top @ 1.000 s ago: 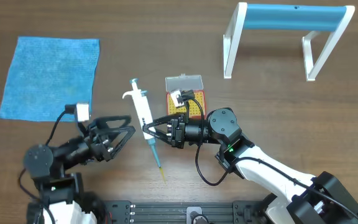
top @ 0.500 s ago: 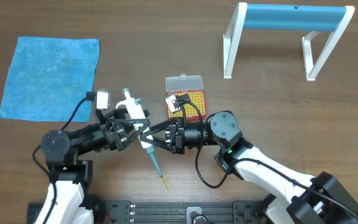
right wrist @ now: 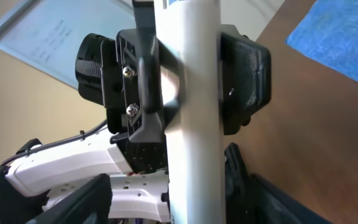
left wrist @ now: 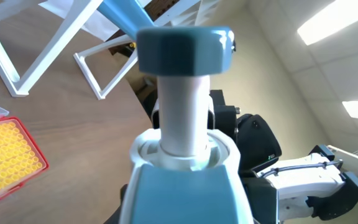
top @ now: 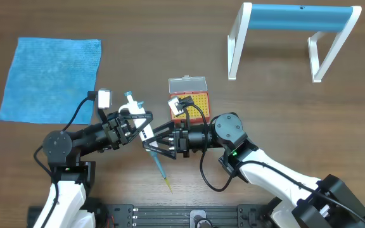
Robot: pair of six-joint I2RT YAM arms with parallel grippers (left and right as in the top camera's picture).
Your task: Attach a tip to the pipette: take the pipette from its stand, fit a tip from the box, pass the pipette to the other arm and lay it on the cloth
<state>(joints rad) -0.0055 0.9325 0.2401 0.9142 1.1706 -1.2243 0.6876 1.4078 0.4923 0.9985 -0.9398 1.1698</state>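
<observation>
Pipette point(top: 158, 164) hung over the wooden table point(top: 277, 120), slim shaft and yellow tip slanting toward the arms' bases! Left gripper point(top: 138, 126) was clamped on its smooth white body. Right gripper point(top: 151, 140) stood wide, fingers straddling it. Just behind sat the red-rimmed tip box point(top: 207, 104), clear lid open. Farther off lay the nubbly blue cloth point(top: 52, 79) on the left and the white-legged stand point(top: 296, 18) on the right.

- I see a brown wooden worktop point(top: 170, 38) carrying three things.
- A blue cloth point(top: 51, 79) lies flat at its far left.
- A red tip box point(top: 199, 100), lid open and yellow tips showing, sits near the middle.
- A white stand point(top: 296, 18) with a blue top bar stands at the far right, well apart from the box.
</observation>
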